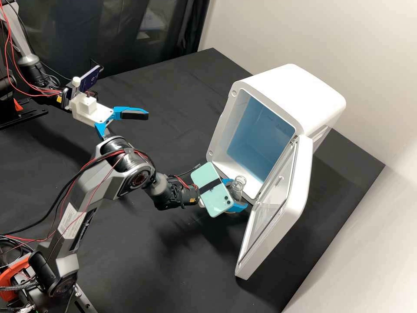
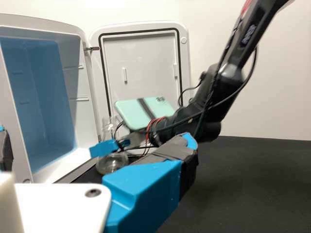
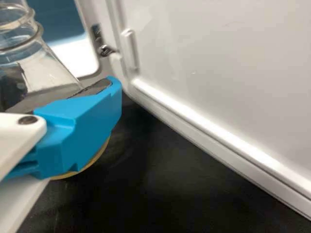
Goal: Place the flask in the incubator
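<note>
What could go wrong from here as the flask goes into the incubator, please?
The flask sits low at the lower rim of the incubator; its base might catch there and tip. The open door stands close beside the right gripper, so a sideways drift could bump it. The glass cone may slip between the fingers.

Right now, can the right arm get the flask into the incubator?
Probably yes: the door stands open, and the right gripper holds the flask just before the incubator, nothing between.
</note>
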Controlling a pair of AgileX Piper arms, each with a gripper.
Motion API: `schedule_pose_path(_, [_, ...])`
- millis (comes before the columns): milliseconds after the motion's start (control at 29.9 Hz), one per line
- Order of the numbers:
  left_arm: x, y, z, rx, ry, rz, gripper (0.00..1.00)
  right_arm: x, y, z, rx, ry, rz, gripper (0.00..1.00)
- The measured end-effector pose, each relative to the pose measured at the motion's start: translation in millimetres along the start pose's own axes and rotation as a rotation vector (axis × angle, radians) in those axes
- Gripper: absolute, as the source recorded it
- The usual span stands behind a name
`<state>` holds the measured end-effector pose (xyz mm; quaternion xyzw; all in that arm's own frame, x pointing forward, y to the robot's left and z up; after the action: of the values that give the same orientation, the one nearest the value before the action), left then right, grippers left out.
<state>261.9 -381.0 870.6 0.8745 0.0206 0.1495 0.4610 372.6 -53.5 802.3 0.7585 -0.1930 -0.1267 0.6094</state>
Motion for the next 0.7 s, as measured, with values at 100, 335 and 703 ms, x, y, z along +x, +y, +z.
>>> schedule_pose_path(100, [0.0,0.0,0.0,0.000,0.000,0.000,1.00,-8.9,12.5,-3.3,0.029,0.024,0.020,0.00])
schedule_pose_path(335, [0.0,0.0,0.0,0.000,0.000,0.000,1.00,-26.4,29.6,-21.3,0.035,0.140,0.048,0.00])
schedule_pose_path(703, [0.0,0.0,0.0,0.000,0.000,0.000,1.00,-28.4,20.9,-44.6,0.029,0.211,0.022,0.00])
